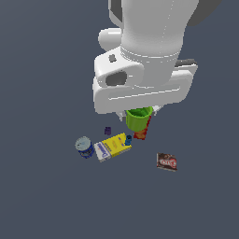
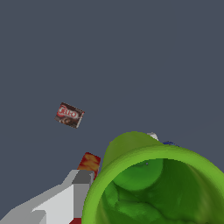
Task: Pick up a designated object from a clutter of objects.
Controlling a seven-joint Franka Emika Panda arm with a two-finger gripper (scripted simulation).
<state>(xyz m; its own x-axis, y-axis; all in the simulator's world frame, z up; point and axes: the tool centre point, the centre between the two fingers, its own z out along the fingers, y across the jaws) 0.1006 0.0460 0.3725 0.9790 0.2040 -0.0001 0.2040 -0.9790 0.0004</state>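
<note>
1. I see the arm filling the upper part of the exterior view, its white wrist block hanging over the clutter on the dark grey floor.
2. The green cup sits directly under the wrist block, mouth up, with its rim partly hidden by the block.
3. The gripper is mostly hidden in the exterior view. In the wrist view I see one grey-and-white finger lying against the cup's outer wall. The other finger is out of sight, so I take the hand as holding the cup, with the spread of the fingers not visible.
4. I cannot tell from either view whether the cup is off the floor.
5. The red box stands just beside the cup, partly behind it, toward the exterior view's right.
6. The yellow box lies flat, below the cup in the exterior view and toward that view's left.
7. The white-and-purple part of the yellow box is on the side away from the cup.
8. The blue can stands beyond that, farther from the cup.
9. A purple block and a blue block lie near the cup.
10. The dark red packet lies well apart from the cup, toward the exterior view's right.
</note>
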